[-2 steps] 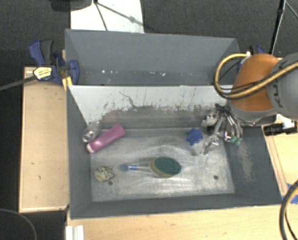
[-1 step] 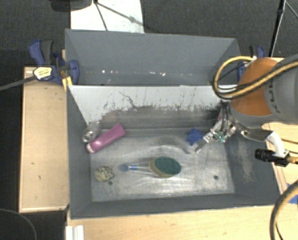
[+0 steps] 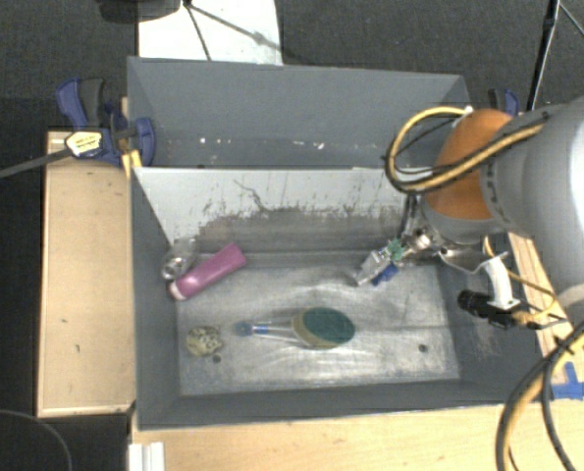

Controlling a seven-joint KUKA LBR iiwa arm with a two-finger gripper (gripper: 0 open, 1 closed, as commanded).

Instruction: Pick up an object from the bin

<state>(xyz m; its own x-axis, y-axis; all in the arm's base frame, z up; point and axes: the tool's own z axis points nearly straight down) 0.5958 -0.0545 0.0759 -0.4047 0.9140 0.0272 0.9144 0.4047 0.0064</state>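
Note:
My gripper [image 3: 375, 268] is low over the back right part of the bin floor, near the foot of the back wall. A small blue bit shows at its tip; whether that is a loose thing I cannot tell. Nearest to it lies a brush with a dark green oval head [image 3: 323, 327] and a thin blue handle pointing left, on the floor in the middle, to the lower left of the gripper and apart from it.
A pink cylinder [image 3: 206, 270] lies at the left of the floor with a small shiny metal piece [image 3: 178, 259] by its left end. A speckled, stone-like lump [image 3: 204, 340] sits at the front left. The arm with its orange cover and cables hangs over the bin's right side.

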